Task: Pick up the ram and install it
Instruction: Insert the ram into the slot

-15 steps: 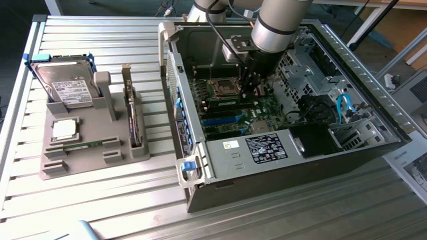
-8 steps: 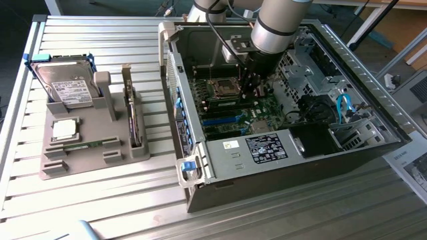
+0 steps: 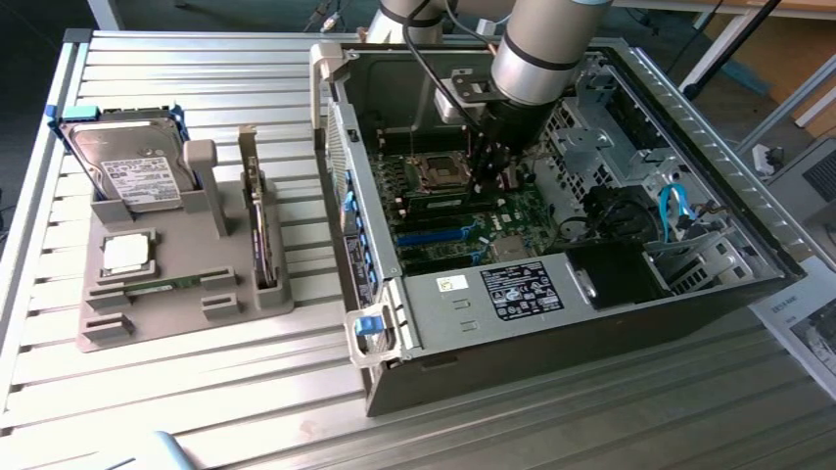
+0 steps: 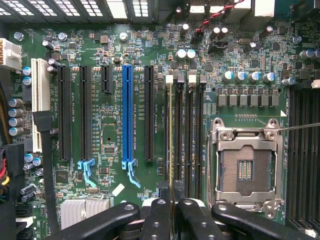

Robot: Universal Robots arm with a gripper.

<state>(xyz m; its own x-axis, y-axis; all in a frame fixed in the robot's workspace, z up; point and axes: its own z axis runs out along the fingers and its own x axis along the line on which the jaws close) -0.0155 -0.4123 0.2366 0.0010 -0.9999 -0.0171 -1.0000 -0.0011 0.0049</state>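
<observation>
Fingers [image 4: 164, 201] gripping ram [image 4: 170, 125], edge-on, its faces hidden

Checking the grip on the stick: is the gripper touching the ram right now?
Touching. The wrist view shows the gripper shut on the ram, pinching the thin stick edge-on over the motherboard.

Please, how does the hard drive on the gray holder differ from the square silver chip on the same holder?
The hard drive is much larger than the chip. The hard drive carries a white label; the chip's top is plain silver. The hard drive stands propped on edge, while the chip lies flat in a recess. Both are silvery and sit on the gray holder.
</observation>
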